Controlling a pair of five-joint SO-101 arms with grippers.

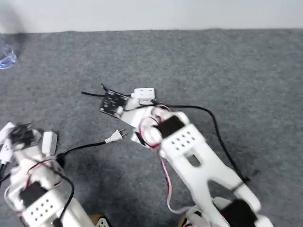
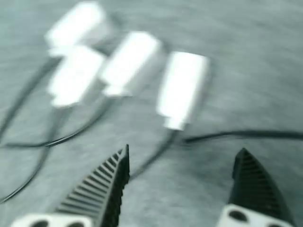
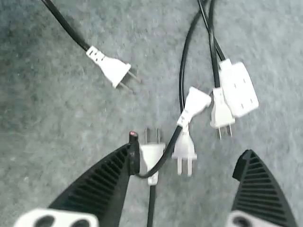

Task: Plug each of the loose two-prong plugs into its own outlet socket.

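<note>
My right gripper (image 3: 189, 149) is open, its black fingers (image 3: 109, 184) hanging above a cluster of white two-prong plugs on black cords. One plug (image 3: 151, 153) lies by one fingertip, and another plug (image 3: 184, 149) lies between the jaws. Farther off are two more plugs (image 3: 221, 113) beside a white outlet block (image 3: 239, 90). A separate loose plug (image 3: 113, 71) lies apart; in the high view this plug (image 1: 116, 137) sits between the arms. My left gripper (image 2: 182, 161) is open over several blurred white socket blocks (image 2: 182, 87).
Grey carpet (image 1: 236, 66) covers the table. Black cords (image 1: 218, 132) loop around the right arm (image 1: 189, 151). The left arm (image 1: 38, 189) stands at the near left with white blocks (image 1: 49, 142) beside it. A clear plastic object (image 1: 5, 56) sits at the far left.
</note>
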